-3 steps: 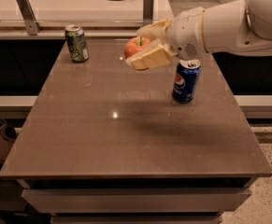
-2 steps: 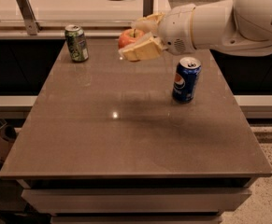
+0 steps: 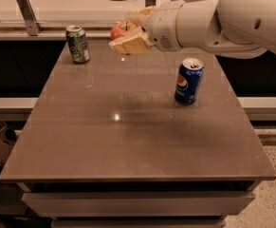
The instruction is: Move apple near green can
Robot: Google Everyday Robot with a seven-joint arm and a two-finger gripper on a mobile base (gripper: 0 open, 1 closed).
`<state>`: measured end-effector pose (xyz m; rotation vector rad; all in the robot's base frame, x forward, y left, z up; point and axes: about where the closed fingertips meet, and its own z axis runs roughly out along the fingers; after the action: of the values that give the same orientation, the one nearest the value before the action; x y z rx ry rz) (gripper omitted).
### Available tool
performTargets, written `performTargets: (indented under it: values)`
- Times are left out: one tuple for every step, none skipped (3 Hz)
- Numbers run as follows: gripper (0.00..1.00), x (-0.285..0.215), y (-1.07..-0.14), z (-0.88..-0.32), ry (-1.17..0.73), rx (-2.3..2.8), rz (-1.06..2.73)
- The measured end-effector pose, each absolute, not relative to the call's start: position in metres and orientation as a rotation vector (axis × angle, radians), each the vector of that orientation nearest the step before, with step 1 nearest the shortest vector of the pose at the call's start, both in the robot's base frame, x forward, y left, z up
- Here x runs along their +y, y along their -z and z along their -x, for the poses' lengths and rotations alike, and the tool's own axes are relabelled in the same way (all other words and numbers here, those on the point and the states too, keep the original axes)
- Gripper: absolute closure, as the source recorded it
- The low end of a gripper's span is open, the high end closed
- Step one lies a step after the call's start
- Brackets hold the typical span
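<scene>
The red-orange apple (image 3: pixel 120 31) is held between the tan fingers (image 3: pixel 129 43) of my gripper (image 3: pixel 126 31), above the far middle of the table. The gripper is shut on the apple. The green can (image 3: pixel 78 43) stands upright at the table's far left corner, to the left of the apple with a gap between them. My white arm reaches in from the upper right.
A blue Pepsi can (image 3: pixel 188 80) stands upright on the right side of the brown table (image 3: pixel 128 127). A white counter with a cable and a metal bracket (image 3: pixel 27 12) runs behind the table. The table's near edge has drawers below it.
My gripper has carried the apple to the left and a little farther back, closer to the green can. Both cans have stayed where they were.
</scene>
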<state>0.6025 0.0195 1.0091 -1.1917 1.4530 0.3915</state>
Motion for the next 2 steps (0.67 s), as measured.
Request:
performTargets:
  values:
    - [1.00, 0.032, -1.010, -0.616, -0.404, 1.438, 1.200]
    - [1.00, 0.051, -1.007, -0.639, -0.368, 1.451, 1.210]
